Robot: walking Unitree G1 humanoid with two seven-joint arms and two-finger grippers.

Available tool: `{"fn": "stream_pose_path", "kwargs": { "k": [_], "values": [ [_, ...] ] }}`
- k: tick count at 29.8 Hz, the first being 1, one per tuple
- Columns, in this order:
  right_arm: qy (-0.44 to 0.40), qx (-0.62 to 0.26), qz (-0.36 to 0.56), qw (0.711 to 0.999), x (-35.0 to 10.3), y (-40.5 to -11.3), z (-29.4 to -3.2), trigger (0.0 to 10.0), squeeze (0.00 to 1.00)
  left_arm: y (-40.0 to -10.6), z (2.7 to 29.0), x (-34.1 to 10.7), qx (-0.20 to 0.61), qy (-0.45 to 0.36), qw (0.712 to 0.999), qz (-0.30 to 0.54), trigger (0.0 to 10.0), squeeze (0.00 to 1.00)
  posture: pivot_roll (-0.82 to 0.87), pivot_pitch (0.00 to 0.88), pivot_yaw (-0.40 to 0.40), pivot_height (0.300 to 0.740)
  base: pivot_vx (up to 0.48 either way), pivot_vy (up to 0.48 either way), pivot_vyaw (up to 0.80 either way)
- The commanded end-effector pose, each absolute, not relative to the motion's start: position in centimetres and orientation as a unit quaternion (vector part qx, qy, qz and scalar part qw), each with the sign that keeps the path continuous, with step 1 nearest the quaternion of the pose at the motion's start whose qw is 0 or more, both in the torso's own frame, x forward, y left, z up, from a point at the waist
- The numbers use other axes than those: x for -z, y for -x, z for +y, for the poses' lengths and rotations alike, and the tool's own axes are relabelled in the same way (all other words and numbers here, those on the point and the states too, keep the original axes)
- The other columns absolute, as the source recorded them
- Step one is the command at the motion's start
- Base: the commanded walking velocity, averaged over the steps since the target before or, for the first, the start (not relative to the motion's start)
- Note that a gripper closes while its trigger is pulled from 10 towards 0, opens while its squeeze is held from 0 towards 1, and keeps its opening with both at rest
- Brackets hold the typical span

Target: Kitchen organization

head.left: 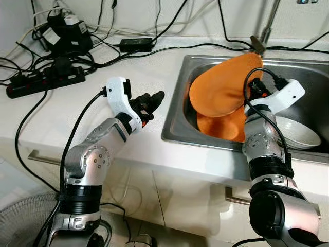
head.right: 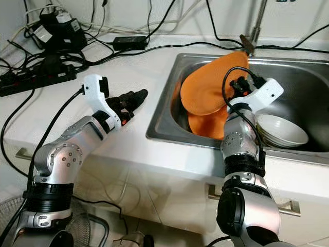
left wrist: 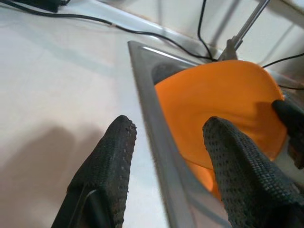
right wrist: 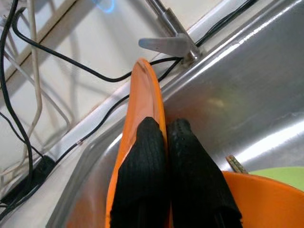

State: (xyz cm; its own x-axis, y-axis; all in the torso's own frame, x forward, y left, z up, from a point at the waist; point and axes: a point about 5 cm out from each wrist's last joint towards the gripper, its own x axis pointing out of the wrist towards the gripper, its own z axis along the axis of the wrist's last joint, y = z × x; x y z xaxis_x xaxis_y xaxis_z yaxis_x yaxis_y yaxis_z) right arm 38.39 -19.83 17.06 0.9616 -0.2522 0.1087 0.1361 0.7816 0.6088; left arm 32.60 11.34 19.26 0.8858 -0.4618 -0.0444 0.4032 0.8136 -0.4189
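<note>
the right tool (right wrist: 164, 137) is clamped on the rim of an orange plate (head.left: 223, 85), holding it tilted on edge above the sink (head.left: 177, 113). the plate leans up toward the tap (head.left: 257, 43), its lower edge over a second orange dish (head.left: 226, 126) in the basin; a white bowl (head.left: 295, 134) sits just beside. the left tool (head.left: 149, 103) hovers over the counter (head.left: 77, 110), fingers (left wrist: 111, 161) apart, empty, aimed at the plate. the plate lies to the left tool's right, across the sink rim. judgement: a transfer toward the counter or a handover turns on that sideways gap; the right arm is nearer.
</note>
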Motion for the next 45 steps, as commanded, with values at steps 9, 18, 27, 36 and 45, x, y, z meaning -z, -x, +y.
{"fn": "stream_pose_path", "kwargs": {
  "k": [9,18,27,36,45],
  "values": [
    [-0.281,0.067,-0.080,0.954,-16.9,-38.7,-18.4,10.0,0.00,-32.2,11.4,-19.4,0.232,0.170,0.956,0.058,10.0,0.00,0.17,0.014,0.101,0.740,0.000,0.000,0.00],
    [-0.234,0.072,-0.058,0.968,-15.9,-38.5,-18.4,10.0,0.00,-31.9,11.2,-18.9,0.238,0.155,0.957,0.068,10.0,0.00,0.16,0.020,0.102,0.740,0.000,0.000,0.00],
    [-0.189,0.072,-0.043,0.978,-15.4,-38.5,-18.4,10.0,0.00,-31.6,11.1,-18.6,0.243,0.147,0.956,0.076,10.0,0.00,0.17,0.028,0.101,0.740,0.000,0.000,0.00],
    [-0.183,0.070,-0.034,0.980,-15.0,-38.4,-18.2,10.0,0.39,-31.4,11.0,-18.5,0.246,0.152,0.954,0.080,10.0,0.00,0.17,0.032,0.103,0.740,0.000,0.000,0.00],
    [-0.176,0.067,-0.029,0.982,-14.7,-38.4,-17.9,10.0,0.00,-31.4,10.9,-18.3,0.250,0.155,0.952,0.084,10.0,0.00,0.17,0.034,0.102,0.740,0.000,0.000,0.00]
  ]
}}
